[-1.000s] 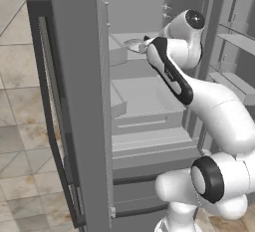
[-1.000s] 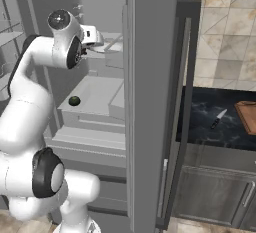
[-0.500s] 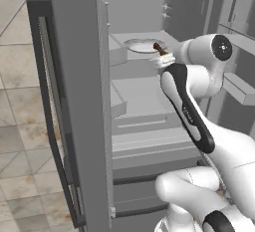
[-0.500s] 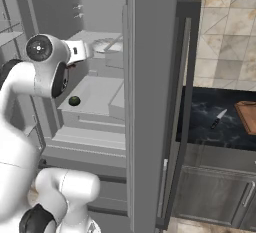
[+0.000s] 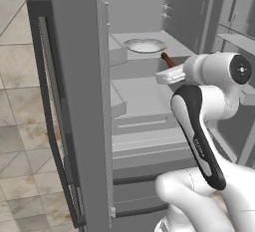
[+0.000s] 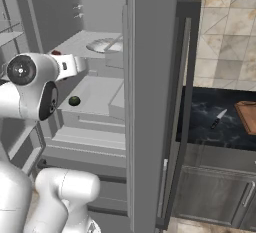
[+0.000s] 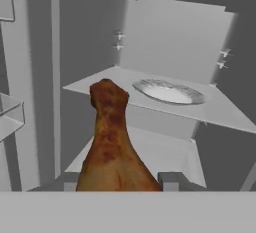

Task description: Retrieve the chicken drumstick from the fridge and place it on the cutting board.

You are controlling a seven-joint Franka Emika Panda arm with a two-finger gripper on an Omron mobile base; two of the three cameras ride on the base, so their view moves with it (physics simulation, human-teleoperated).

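Drumstick point(image 7: 111, 147) is clamped in the gripper point(image 7: 120, 181), thick end down between the fingertips point(image 7: 169, 179) at bottom centre of the hand view, narrow end aimed up toward the plate point(image 7: 169, 91) on the shelf point(image 7: 220, 108). Long axis runs roughly along the gripper's line. In the left base view its tip point(image 5: 168, 59) pokes up-left from the hand, in front of the fridge point(image 5: 79, 101) interior. Pickup looks done. Left: carry to the board point(image 6: 247, 116), right edge of the right base view beside the knife point(image 6: 218, 118), and set down.
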